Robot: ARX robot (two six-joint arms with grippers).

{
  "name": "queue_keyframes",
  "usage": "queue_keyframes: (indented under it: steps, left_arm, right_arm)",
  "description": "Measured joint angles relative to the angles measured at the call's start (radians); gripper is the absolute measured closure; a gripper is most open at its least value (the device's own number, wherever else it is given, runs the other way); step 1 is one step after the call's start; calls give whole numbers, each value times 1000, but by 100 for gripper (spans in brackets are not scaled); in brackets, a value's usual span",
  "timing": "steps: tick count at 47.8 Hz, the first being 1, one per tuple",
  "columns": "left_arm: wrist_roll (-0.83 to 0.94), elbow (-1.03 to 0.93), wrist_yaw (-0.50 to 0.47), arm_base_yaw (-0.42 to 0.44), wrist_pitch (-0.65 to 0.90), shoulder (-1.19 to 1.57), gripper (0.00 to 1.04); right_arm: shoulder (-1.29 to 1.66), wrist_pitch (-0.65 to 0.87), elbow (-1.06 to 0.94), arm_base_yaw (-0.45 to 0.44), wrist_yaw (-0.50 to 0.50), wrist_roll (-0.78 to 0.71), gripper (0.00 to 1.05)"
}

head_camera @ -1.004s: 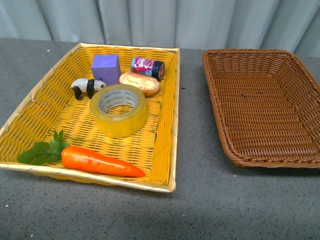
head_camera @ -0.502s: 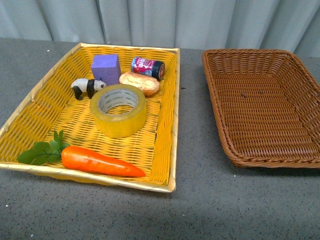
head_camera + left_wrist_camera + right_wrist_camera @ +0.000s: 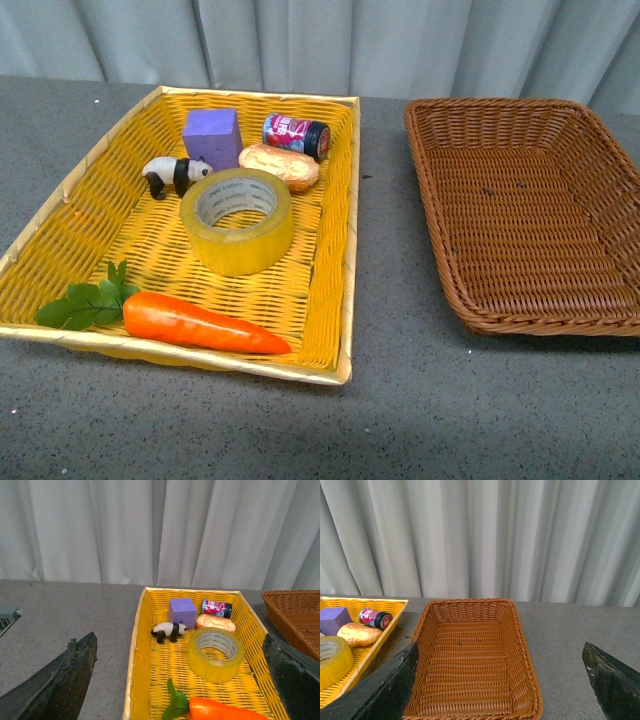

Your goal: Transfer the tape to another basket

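Yellowish tape roll [image 3: 212, 666] before spread left hand [image 3: 176, 642], brown wicker basket [image 3: 470, 675] before spread right hand [image 3: 499, 647], hands wrist-view only

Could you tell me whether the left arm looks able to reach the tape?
Probably yes: the tape lies uncovered in the yellow basket, and the left gripper is open, facing it.

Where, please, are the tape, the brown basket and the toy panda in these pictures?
tape [image 3: 237, 250]: front view, on its yellow outer wall.
brown basket [image 3: 520, 210]: front view, on its bare woven floor.
toy panda [image 3: 172, 175]: front view, on its body.
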Motion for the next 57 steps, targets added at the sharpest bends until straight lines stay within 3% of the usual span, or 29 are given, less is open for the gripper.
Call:
queue_keyframes:
  steps: [8, 13, 21, 57]
  left_arm:
    - [0, 0, 0, 0, 0, 0, 7]
    - [0, 0, 0, 0, 0, 0, 7]
    - [0, 0, 0, 0, 0, 0, 7]
    - [0, 0, 0, 0, 0, 0, 7]
  right_arm:
    - [0, 0, 0, 0, 0, 0, 9]
    - [0, 0, 0, 0, 0, 0, 26]
    - [0, 0, 0, 0, 0, 1, 7]
    - [0, 0, 0, 0, 0, 0, 9]
